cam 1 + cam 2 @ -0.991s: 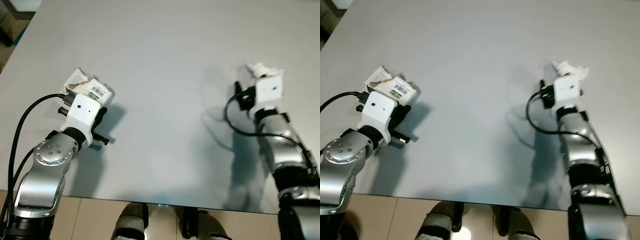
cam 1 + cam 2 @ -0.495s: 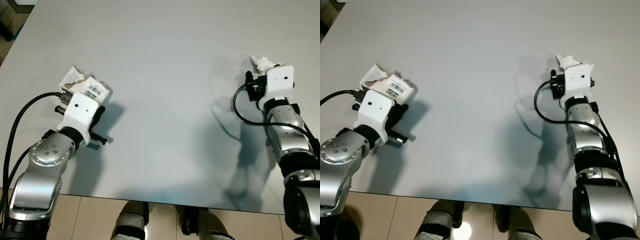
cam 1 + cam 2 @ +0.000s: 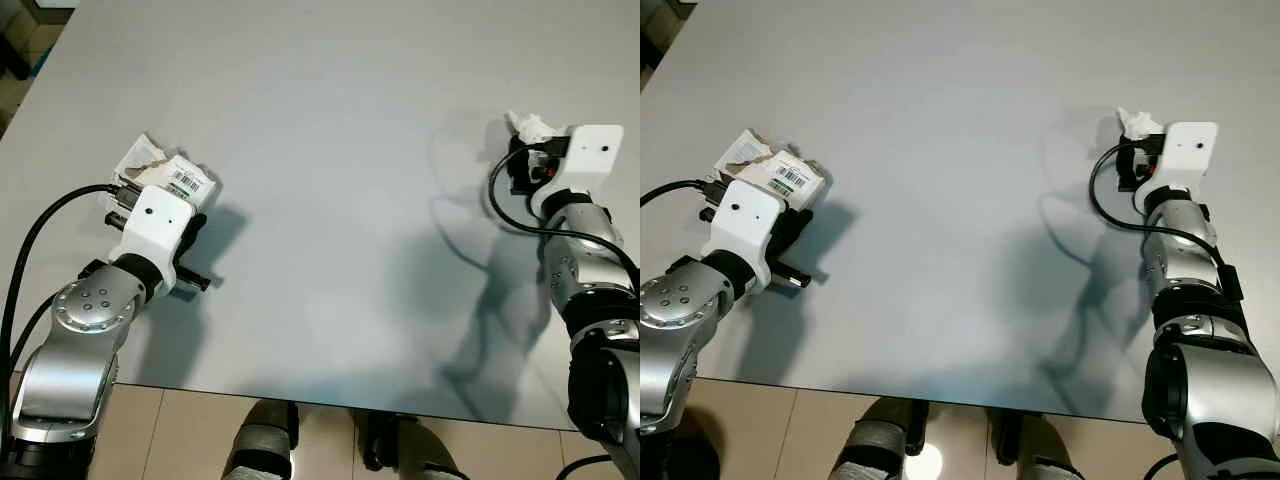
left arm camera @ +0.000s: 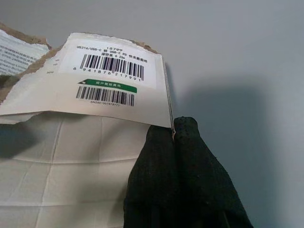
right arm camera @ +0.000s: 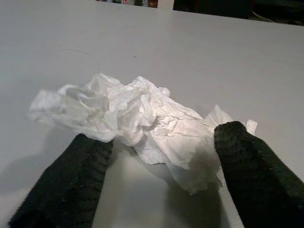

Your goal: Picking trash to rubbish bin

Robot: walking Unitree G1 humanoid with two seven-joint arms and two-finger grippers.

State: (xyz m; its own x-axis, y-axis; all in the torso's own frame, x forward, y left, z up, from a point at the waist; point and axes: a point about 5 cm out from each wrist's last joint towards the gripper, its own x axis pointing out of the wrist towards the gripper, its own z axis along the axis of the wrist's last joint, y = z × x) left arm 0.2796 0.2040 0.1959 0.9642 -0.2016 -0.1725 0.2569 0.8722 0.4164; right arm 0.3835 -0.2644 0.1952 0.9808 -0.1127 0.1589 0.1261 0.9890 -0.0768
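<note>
Left gripper jaws are closed on a torn barcode-labelled box. Right gripper jaws stand open around crumpled white tissue on the grey desk.

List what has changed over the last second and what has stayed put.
The right tool has swung out toward the robot's right along the grey table, its open fingers astride the crumpled white tissue. The left tool stays clamped on the torn white cardboard packet with barcodes, barely shifted.
</note>
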